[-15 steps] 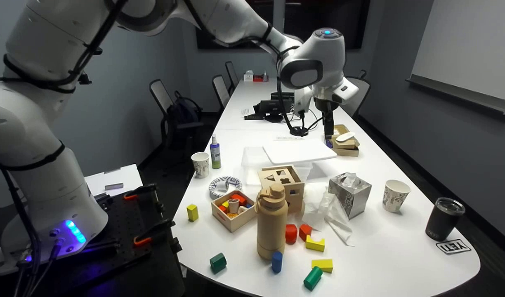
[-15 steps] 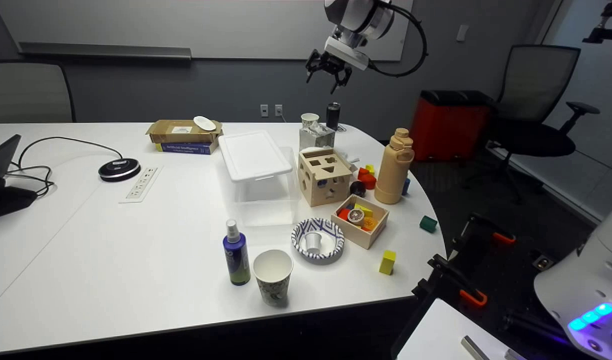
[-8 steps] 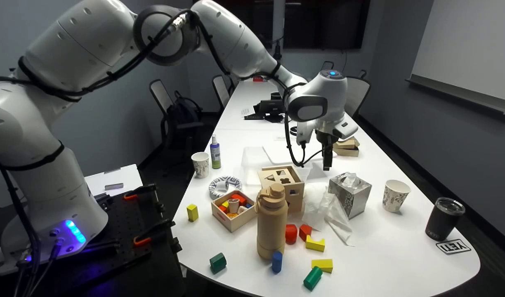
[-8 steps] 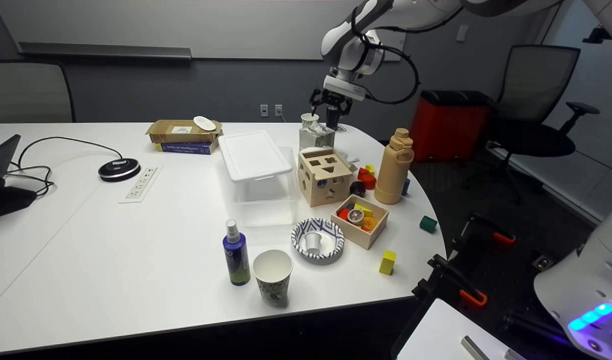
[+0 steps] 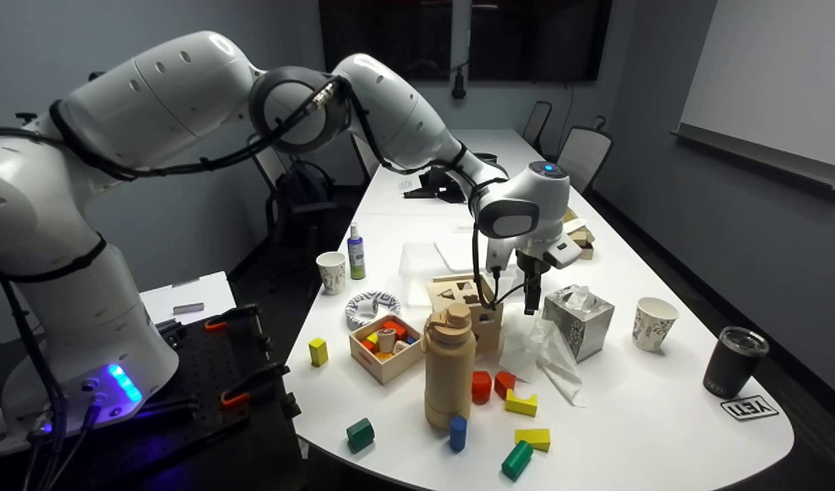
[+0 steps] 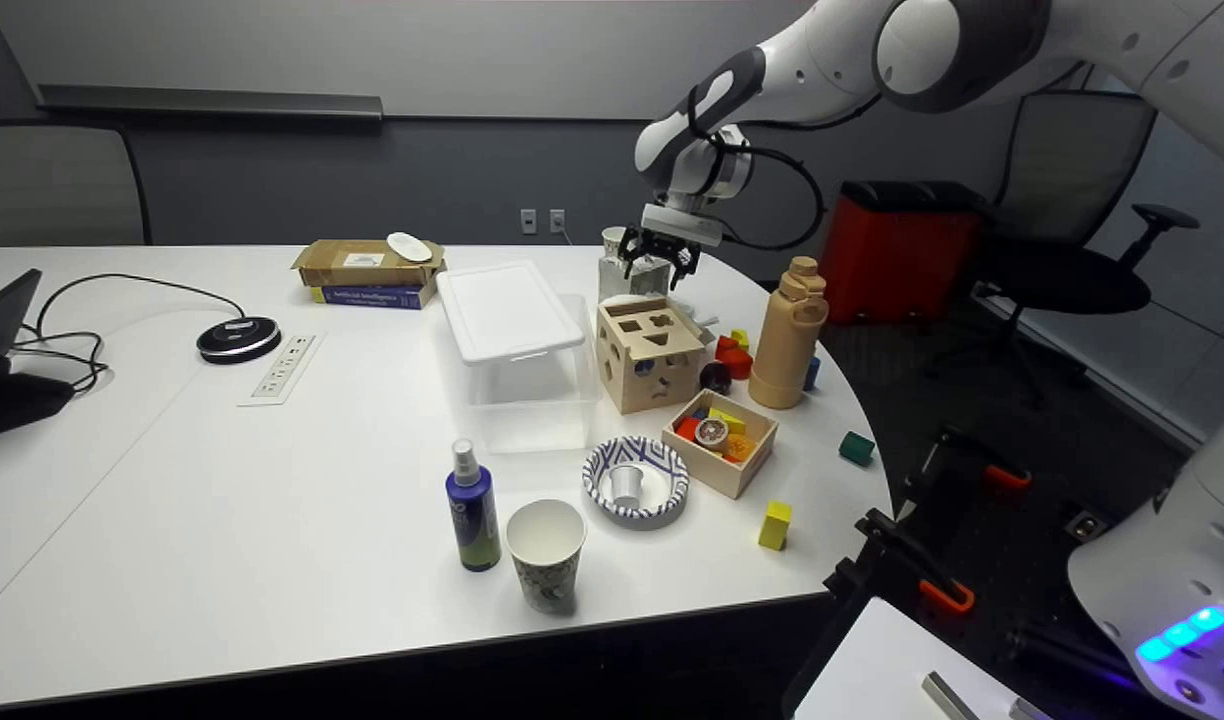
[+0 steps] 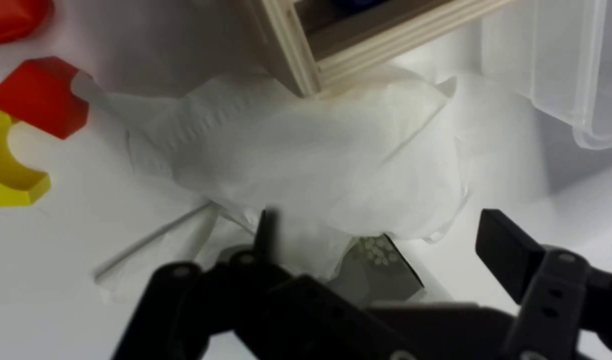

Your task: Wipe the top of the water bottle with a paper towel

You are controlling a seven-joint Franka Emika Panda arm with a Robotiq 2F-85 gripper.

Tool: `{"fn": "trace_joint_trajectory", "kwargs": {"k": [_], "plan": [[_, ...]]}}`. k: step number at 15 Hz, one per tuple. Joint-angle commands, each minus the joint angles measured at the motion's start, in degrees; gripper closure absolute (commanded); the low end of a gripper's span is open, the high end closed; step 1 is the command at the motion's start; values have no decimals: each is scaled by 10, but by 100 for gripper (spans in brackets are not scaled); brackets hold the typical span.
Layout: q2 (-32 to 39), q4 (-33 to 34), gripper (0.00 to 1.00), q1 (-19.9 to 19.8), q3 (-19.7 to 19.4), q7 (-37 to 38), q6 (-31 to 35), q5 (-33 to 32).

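Note:
The tan-brown water bottle (image 5: 450, 375) stands upright near the table's rounded end; it also shows in an exterior view (image 6: 787, 340) and is out of the wrist view. White crumpled paper (image 5: 548, 354) lies between the wooden shape box and the silver tissue box (image 5: 584, 324). The paper fills the middle of the wrist view (image 7: 306, 165). My gripper (image 5: 531, 310) hangs pointing down above the paper, beside the tissue box. It also shows in an exterior view (image 6: 654, 272). In the wrist view the gripper's fingers (image 7: 381, 227) are wide apart with nothing held between them.
The wooden shape box (image 5: 486, 327) stands right beside the paper, with a clear plastic bin (image 6: 527, 400) behind. Red blocks (image 5: 481, 387) and a yellow arch block (image 5: 521, 403) lie near the bottle. A paper cup (image 5: 654, 324) and black tumbler (image 5: 735, 361) stand beyond the tissue box.
My gripper has come almost straight down from high above the table, over the paper. The bottle and paper have not moved.

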Motion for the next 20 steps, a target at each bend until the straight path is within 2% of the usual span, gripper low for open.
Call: {"fn": "trace_joint_trajectory", "kwargs": {"k": [1, 14, 15, 16, 17, 20], "plan": [[40, 54, 0, -8, -2, 42, -31, -15], [118, 93, 0, -10, -5, 95, -25, -16], [120, 94, 25, -9, -5, 97, -23, -15], [123, 98, 26, -8, -5, 100, -22, -15], [125, 101, 32, -8, -4, 101, -22, -14], [125, 107, 58, -8, -5, 103, -20, -14]]}}
